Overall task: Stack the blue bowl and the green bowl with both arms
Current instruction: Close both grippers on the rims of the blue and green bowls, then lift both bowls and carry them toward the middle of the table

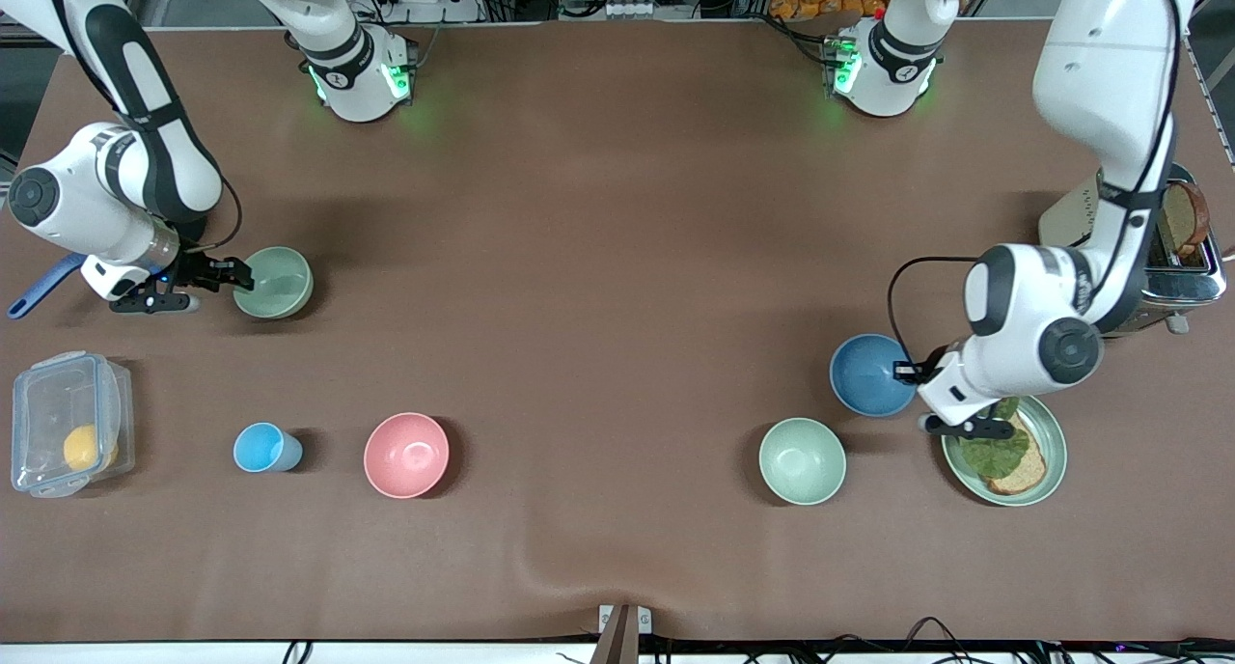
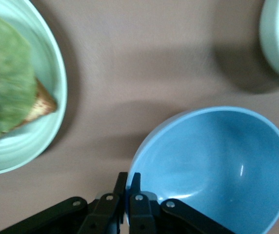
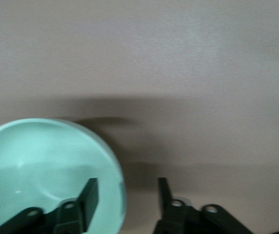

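Note:
The blue bowl (image 1: 866,378) is at the left arm's end of the table, beside the plate. My left gripper (image 1: 907,370) is shut on its rim, one finger inside and one outside; in the left wrist view the gripper (image 2: 128,176) pinches the edge of the blue bowl (image 2: 217,165). The sage-green bowl (image 1: 278,283) stands at the right arm's end. My right gripper (image 1: 241,276) is open and straddles its rim. In the right wrist view the gripper (image 3: 127,183) has one finger inside the green bowl (image 3: 37,161) and one outside.
A mint-green bowl (image 1: 802,460) stands nearer the camera than the blue bowl. A green plate (image 1: 1055,432) with bread and lettuce lies under the left wrist, with a toaster (image 1: 1182,259) beside it. A pink bowl (image 1: 406,455), light-blue cup (image 1: 262,448) and clear box (image 1: 68,437) stand near the right arm's end.

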Robot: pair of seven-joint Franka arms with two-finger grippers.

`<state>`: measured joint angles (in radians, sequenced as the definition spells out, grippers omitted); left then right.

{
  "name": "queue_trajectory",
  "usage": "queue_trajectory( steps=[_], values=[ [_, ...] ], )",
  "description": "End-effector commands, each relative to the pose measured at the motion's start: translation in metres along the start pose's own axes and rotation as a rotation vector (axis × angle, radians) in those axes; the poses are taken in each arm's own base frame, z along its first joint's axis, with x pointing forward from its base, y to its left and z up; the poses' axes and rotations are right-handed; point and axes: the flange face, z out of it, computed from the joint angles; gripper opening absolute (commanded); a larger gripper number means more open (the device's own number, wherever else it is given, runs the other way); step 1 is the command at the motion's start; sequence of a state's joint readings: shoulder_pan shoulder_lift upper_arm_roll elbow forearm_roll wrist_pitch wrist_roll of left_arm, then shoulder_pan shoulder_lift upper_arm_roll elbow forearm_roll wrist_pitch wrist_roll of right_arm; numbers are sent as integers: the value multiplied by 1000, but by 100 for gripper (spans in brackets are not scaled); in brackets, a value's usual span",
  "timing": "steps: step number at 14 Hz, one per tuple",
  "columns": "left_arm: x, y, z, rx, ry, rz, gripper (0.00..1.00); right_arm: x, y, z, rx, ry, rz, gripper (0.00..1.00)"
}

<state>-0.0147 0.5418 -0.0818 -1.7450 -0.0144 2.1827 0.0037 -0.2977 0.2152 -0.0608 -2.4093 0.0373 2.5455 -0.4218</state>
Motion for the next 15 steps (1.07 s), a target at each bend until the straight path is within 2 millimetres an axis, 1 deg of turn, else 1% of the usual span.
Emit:
queue_trajectory(
  steps=[1, 2, 4, 6, 7, 8, 9, 10, 11, 12, 13, 14, 15],
  values=[
    [-7, 2, -36, -17, 44, -16, 0, -7, 3, 6, 8, 14, -16, 16],
    [-8, 2, -48, -16, 61, -13, 0, -6, 1, 7, 8, 13, -19, 0],
    [-10, 5, -69, -46, 90, -31, 0, -5, -2, 6, 13, 7, -11, 0],
    [-11, 12, -76, -102, 99, -85, 0, -2, -11, 1, 50, 0, 12, 0],
    [-11, 17, -79, -107, 101, -107, 0, 0, -17, -7, 69, -7, 16, 0],
    [-11, 30, -80, -115, 100, -121, 0, 0, -22, -18, 80, -7, 24, 0],
    [-11, 40, -84, -123, 103, -135, 0, 2, -32, -27, 82, -7, 37, 0],
    [-12, 44, -88, -126, 107, -150, 0, 5, -43, -38, 82, -5, 58, 0],
    [-13, 50, -91, -131, 111, -161, 0, 9, -59, -52, 87, -12, 73, 0],
    [-14, 58, -92, -135, 108, -172, 0, 13, -75, -66, 91, -23, 96, 0],
    [-14, 62, -92, -139, 106, -183, 0, 15, -91, -75, 94, -36, 117, 0],
    [-15, 68, -92, -143, 106, -184, 0, 17, -110, -83, 92, -41, 141, 0],
    [-15, 73, -93, -146, 105, -186, 0, 19, -133, -90, 86, -40, 171, 0]
  ],
)
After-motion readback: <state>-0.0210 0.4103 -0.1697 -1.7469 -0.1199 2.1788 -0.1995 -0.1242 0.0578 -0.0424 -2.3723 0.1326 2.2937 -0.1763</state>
